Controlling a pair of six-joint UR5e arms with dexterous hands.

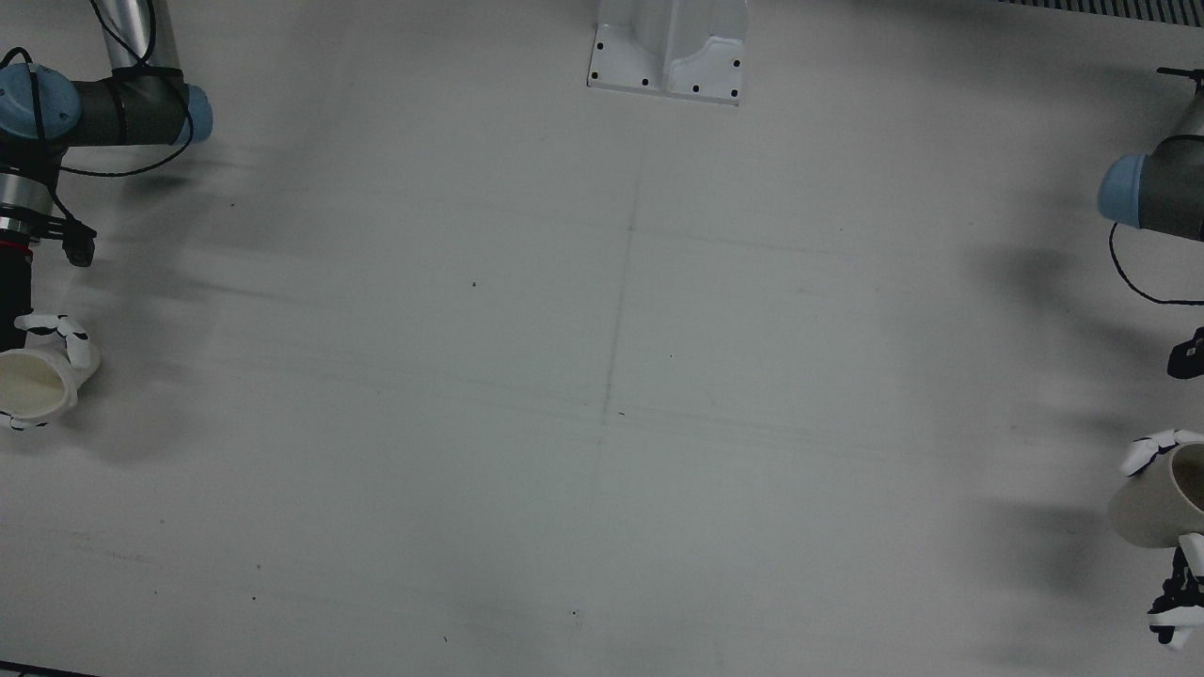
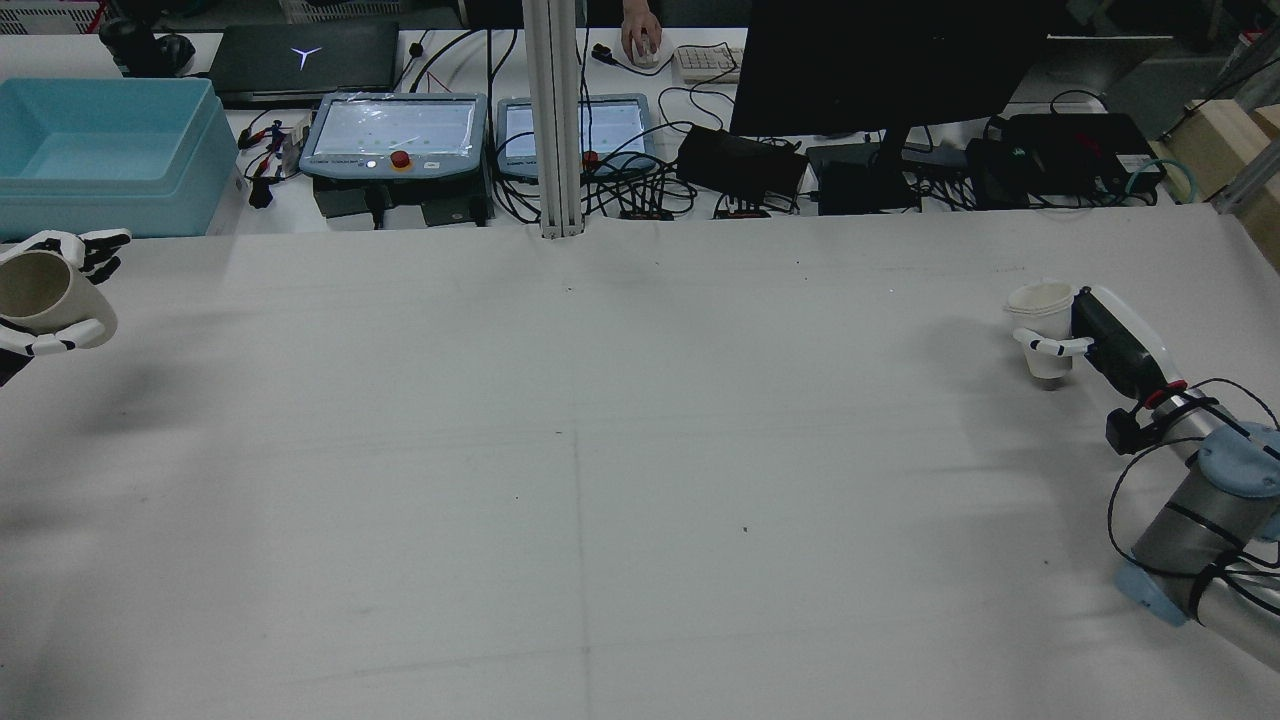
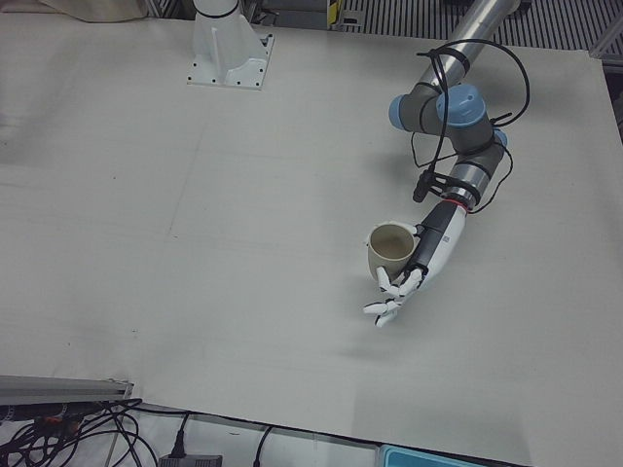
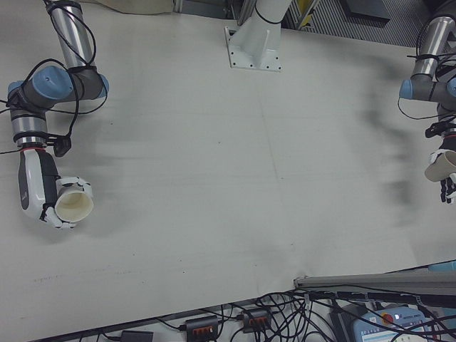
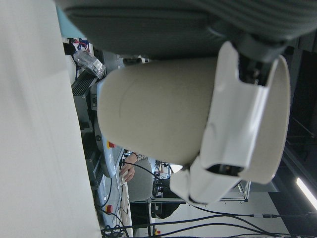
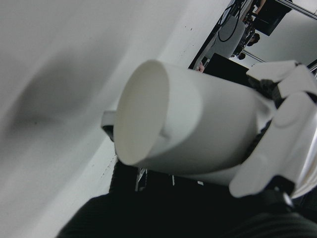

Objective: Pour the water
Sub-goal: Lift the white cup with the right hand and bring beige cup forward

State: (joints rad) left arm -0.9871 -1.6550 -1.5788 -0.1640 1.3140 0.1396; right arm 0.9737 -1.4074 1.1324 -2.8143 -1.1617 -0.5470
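Note:
My left hand [image 2: 55, 340] is shut on a beige paper cup [image 2: 35, 290] and holds it above the table's left edge in the rear view. It also shows in the left-front view [image 3: 433, 253] with the cup [image 3: 391, 248] open upward, and in the front view, where the cup [image 1: 1162, 503] is at the right edge. My right hand [image 2: 1110, 340] is shut on a white paper cup [image 2: 1042, 315] at the table's right side. In the right-front view this cup [image 4: 73, 201] is tilted toward the camera. I cannot see any water in either cup.
A white pedestal base [image 1: 668, 56] stands at the table's back middle. Beyond the far edge in the rear view are a blue bin [image 2: 100, 150], teach pendants [image 2: 395, 135], cables and a monitor [image 2: 880, 60]. The two hands are far apart across the table.

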